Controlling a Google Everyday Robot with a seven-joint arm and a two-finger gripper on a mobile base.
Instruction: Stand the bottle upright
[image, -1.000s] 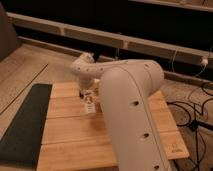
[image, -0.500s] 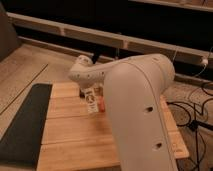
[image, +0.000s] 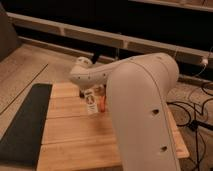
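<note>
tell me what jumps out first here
The big white arm fills the middle and right of the view, bending down over the wooden table. Its gripper hangs over the table's far part, right at the small bottle, with an orange stick just beside it. A dark mat lies along the table's left edge.

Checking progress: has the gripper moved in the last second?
Yes, slightly; the gripper has risen a little and hangs right of the dark mat, at the small whitish plastic bottle.

Robot test lab, likely: slatted wood table (image: 75, 135), dark mat (image: 25, 120) along its left edge, loose cables (image: 192, 112) on carpet (image: 30, 70) past the right edge (gripper (image: 90, 96) near the far edge).
</note>
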